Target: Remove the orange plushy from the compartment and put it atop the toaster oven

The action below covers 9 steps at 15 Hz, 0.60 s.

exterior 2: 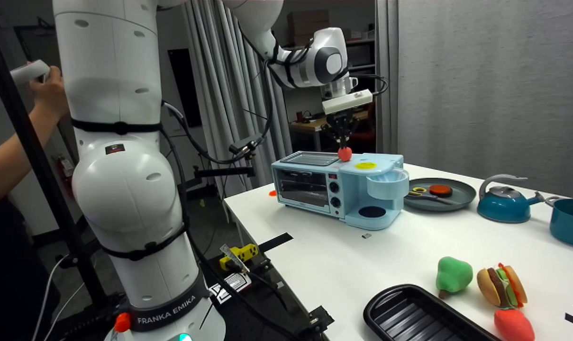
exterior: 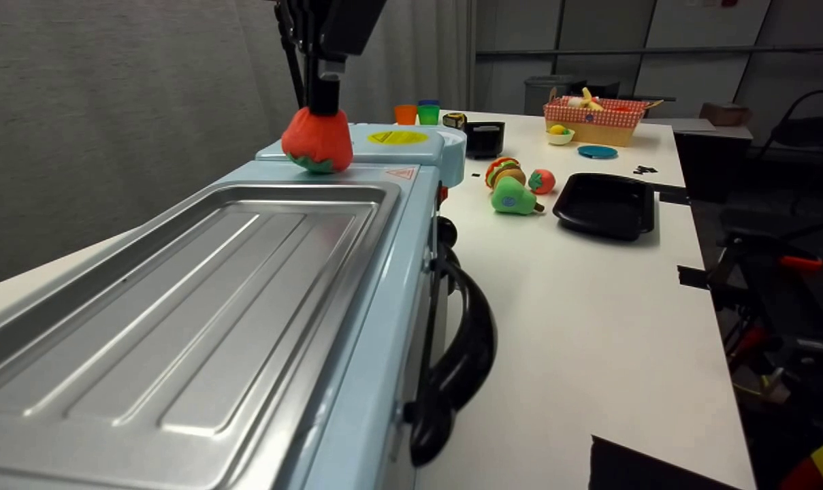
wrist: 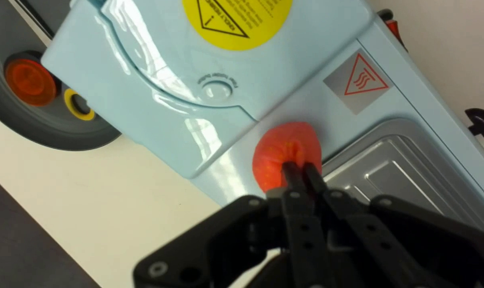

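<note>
Gripper (wrist: 301,168): narrow. You have it pinching the crown of the orange plushy (exterior: 317,139), orange-red skin gathered up at the grip in the wrist view. The plushy is at the upper left of the frame in an exterior view, just right of the middle in the wrist view; its green patch (exterior: 309,163) points down. It is over the toaster oven (exterior 2: 350,187), at the pale-blue strip (wrist: 334,124) between the ribbed metal top (wrist: 406,180) and the raised section (wrist: 266,72) bearing a yellow sticker (wrist: 237,24). Whether its underside touches the strip, you cannot tell from these views.

Rest of the white table (exterior: 574,306): right of the frame's middle in an exterior view you have a green pear (exterior: 512,197), a toy burger (exterior: 505,171) and a small red toy (exterior: 542,181) clustered near the black dish (exterior: 605,204). In an exterior view, a grey pan (exterior 2: 464,192) lies just right of the toaster oven, with a teal kettle (exterior 2: 506,206) beside it and a teal pot (exterior 2: 570,227) at the right edge.
</note>
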{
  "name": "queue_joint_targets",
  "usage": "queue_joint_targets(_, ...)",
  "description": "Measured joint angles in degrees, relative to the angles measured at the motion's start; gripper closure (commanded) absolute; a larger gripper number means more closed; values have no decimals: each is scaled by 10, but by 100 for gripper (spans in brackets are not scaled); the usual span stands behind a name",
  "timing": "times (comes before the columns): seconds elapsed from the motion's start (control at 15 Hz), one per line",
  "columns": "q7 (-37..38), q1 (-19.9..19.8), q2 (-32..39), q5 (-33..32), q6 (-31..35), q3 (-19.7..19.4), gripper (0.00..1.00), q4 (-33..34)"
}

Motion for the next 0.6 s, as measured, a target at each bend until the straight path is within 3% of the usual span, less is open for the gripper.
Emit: queue_joint_targets(0.6, -71, 0, 25, 117, -28, 29, 98, 20)
